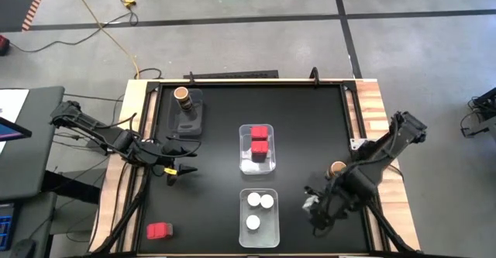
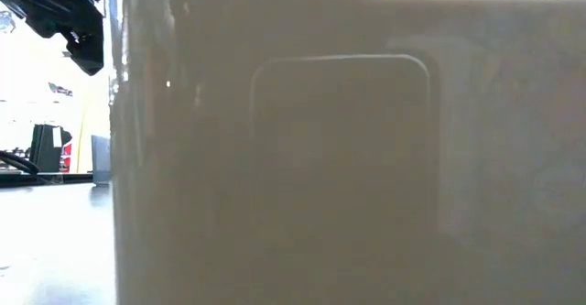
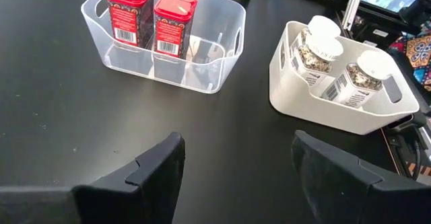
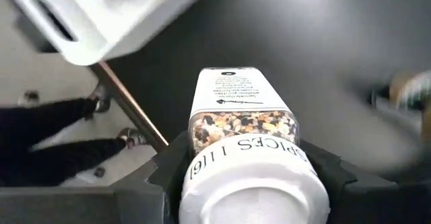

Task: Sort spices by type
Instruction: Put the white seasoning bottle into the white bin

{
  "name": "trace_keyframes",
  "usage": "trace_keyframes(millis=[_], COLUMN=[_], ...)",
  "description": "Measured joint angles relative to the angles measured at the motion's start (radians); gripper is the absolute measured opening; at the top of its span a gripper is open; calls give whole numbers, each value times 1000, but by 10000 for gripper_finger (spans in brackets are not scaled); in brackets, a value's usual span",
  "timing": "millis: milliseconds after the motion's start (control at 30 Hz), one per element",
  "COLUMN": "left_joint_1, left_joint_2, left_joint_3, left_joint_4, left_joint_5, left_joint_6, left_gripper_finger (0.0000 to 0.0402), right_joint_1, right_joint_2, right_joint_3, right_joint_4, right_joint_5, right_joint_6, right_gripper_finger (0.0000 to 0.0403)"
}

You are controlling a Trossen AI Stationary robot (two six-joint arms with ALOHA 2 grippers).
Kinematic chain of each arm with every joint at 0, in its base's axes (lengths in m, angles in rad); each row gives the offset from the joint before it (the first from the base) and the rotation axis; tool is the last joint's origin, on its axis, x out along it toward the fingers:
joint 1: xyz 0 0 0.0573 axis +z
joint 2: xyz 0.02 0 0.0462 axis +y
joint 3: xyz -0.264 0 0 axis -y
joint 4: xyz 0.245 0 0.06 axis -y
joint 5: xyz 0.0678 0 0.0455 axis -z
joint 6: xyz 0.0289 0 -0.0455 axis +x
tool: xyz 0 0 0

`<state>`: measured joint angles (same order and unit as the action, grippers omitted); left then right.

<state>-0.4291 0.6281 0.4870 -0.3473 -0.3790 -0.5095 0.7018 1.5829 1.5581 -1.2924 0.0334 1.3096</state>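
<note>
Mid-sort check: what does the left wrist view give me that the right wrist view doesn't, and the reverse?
Left wrist only: two red boxes in the clear tub, and the open, empty left tool. Right wrist only: the right tool shut on a white-lidded jar, and a person's legs beyond the table. Both: the white tub and the black tabletop.

Left arm reaches in from the table's left edge, held well above the left part of the mat, its gripper pointing toward the middle. Its two dark fingers stand apart with bare space between them, holding nothing. Right arm bends in from the right edge, elbow high near the corner, wrist angled down toward the near side. Its gripper is clamped tight on a white-lidded jar, lid toward the wrist.
</note>
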Motion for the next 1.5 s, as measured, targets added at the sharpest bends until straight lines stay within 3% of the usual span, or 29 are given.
trace_keyframes(millis=[200, 367, 900, 1100, 1500], left_joint_1=[0, 0, 0, 0, -1], left_joint_2=[0, 0, 0, 0, 0], left_joint_3=[0, 0, 0, 0, 0], left_joint_4=[0, -1, -3, -5, -6], left_joint_5=[0, 0, 1, 1, 26], left_joint_6=[0, 0, -10, -11, -16], left_gripper_finger=[261, 261, 261, 261, 261], right_joint_1=[-75, -102, -111, -125, -122], right_joint_2=[7, 66, 385, 434, 549], right_joint_3=[41, 76, 442, 466, 466], right_joint_4=[135, 205, 23, 23, 41], right_joint_5=[-6, -8, -8, -9, -9], right_joint_6=[-196, -244, -494, -650, -690], right_gripper_finger=[219, 219, 227, 228, 229])
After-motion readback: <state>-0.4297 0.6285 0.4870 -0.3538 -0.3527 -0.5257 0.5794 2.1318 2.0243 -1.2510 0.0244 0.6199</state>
